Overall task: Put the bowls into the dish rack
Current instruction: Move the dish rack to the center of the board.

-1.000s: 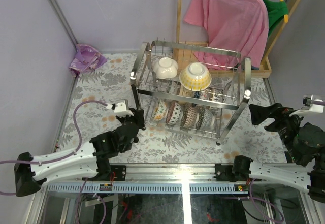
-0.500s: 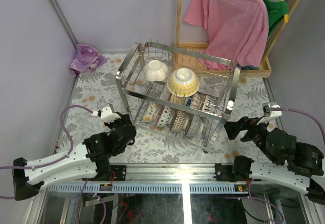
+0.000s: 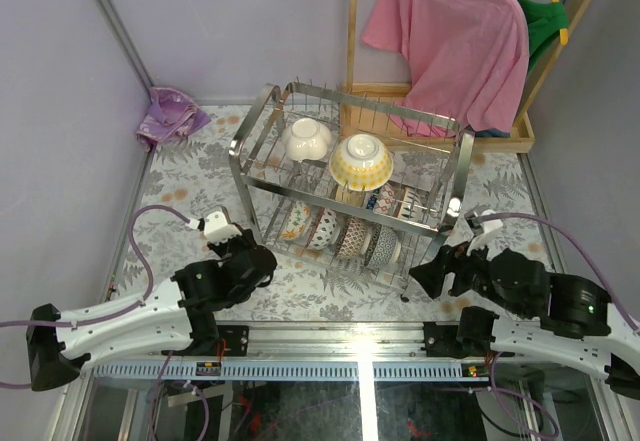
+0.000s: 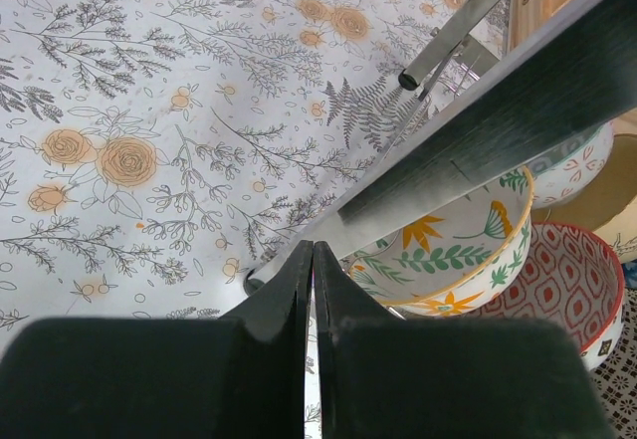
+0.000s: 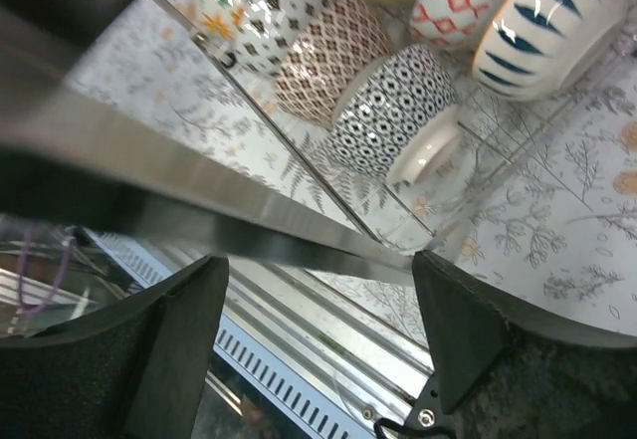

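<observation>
Top external view: the dish rack [image 3: 462, 166] stands in the middle of the frame on a table [image 3: 190, 176] with a flower cloth. It is turned a bit, so its left end sits farther back than its right end. On the top shelf a white bowl [image 3: 305, 139] and a yellow bowl [image 3: 360, 161] lie side by side. On the bottom shelf a row of patterned bowls [image 3: 340, 231] stands on edge between the prongs.

The left gripper [image 3: 268, 263] is low in the frame, just beside the near left corner of the rack. The right gripper [image 3: 425, 273] is at the lower right, just beside the near right leg of the rack.

Left wrist view: the two fingers [image 4: 294, 290] are pressed flat together with nothing between them. A steel post of the rack slants across the frame past them. At the right of the frame sit a bowl with green leaves [image 4: 468, 260] and a red and white bowl [image 4: 572, 280].

Right wrist view: the two fingers [image 5: 184, 329] stand wide apart and grip nothing. A steel bar of the rack runs across the gap between them. I cannot tell if it touches the right finger tip. Patterned bowls show behind it at the top of the frame.

At the top right of the top view a pink shirt [image 3: 450, 41] and a green shirt [image 3: 542, 16] hang over a wooden frame [image 3: 352, 21]. A purple cloth [image 3: 172, 114] lies at the far left corner.
</observation>
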